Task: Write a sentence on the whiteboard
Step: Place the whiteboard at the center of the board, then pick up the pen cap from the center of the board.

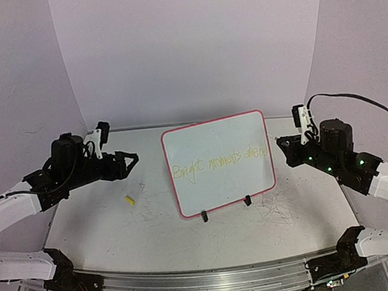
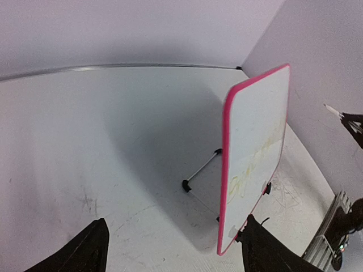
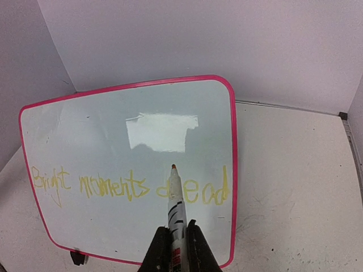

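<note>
The whiteboard (image 1: 218,164) stands tilted on its wire stand at mid-table, white with a pink rim. The sentence (image 1: 220,162) runs across it in faint yellow. From the right wrist, the sentence (image 3: 130,184) reads "Bright moments ahead" on the whiteboard (image 3: 130,119). My right gripper (image 3: 177,249) is shut on a white marker (image 3: 176,207), whose tip hangs in front of the last word. In the top view the right gripper (image 1: 280,144) sits just off the board's right edge. My left gripper (image 1: 130,160) is open and empty, left of the board. The left wrist view shows the whiteboard (image 2: 255,147) edge-on by the right fingertip (image 2: 266,249).
A small yellow cap (image 1: 128,200) lies on the table left of the board. Grey scribble marks (image 1: 277,210) cover the table at the right front. The stand's black feet (image 1: 204,217) rest in front of the board. Walls close in behind and at both sides.
</note>
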Motion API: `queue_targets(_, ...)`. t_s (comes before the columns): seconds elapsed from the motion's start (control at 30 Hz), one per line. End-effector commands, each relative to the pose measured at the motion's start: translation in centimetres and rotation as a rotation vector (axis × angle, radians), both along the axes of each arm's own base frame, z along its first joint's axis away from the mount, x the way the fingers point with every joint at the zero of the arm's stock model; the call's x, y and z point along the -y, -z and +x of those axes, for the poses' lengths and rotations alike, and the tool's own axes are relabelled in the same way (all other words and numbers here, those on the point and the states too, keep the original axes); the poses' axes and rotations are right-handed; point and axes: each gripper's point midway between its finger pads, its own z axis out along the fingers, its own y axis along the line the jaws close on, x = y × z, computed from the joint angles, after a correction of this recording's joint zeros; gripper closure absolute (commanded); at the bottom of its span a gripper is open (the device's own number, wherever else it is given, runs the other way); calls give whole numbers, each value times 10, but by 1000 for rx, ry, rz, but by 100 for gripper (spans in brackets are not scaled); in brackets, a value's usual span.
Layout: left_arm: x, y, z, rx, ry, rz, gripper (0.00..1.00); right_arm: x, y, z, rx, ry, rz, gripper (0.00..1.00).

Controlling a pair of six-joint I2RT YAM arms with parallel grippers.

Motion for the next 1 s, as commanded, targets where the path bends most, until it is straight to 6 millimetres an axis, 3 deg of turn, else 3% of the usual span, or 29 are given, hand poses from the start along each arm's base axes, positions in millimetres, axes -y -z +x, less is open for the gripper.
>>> queue_targets(0.0,-32,80,-5,-405,-305,-25,23,-22,-22,4,58,-98,45,100)
queue_targets(0.07,-27,106,-5,-528,-321,11,29,-27,-21,3,55,-122,54,100)
queue_targets(0.17,-22,124,4,-593,-340,64,35,-28,-23,0,59,-138,66,100)
queue_targets(0.4,-37,171,23,-693,-491,213,36,-25,-15,-10,45,-148,96,100)
queue_targets(0.57,-51,177,36,-668,-617,245,42,-23,-3,-14,33,-147,92,100)
queue_targets(0.7,-51,180,49,-658,-666,250,48,-25,5,-14,23,-159,87,100)
queue_targets(0.97,-47,205,46,-754,-732,228,63,-28,13,-16,18,-177,90,100)
